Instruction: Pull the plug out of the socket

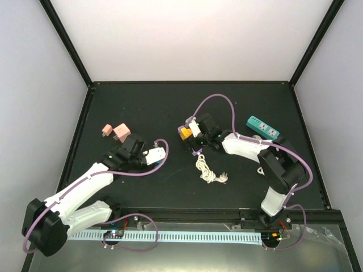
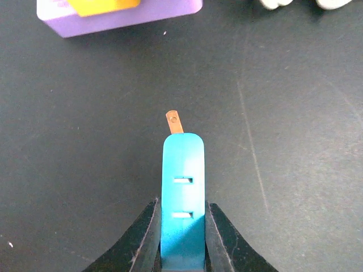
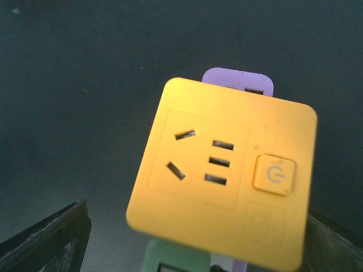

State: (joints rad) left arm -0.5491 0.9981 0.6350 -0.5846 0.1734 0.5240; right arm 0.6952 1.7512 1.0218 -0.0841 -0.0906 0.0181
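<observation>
Two parts stand separated: our left gripper [image 2: 182, 205] is clamped on the teal plug [image 2: 182, 170], its copper prong [image 2: 174, 122] bare and well clear of the yellow socket cube [image 3: 224, 170], which our right gripper [image 3: 195, 214] straddles with jaws wide apart, so we judge only setting down remains.

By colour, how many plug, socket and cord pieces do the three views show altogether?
Pink adapters: 2
Teal power strip and teal adapter: 2
Yellow socket block: 1
Purple adapter: 1
Green piece: 1
White cords: 2
Total: 9
</observation>
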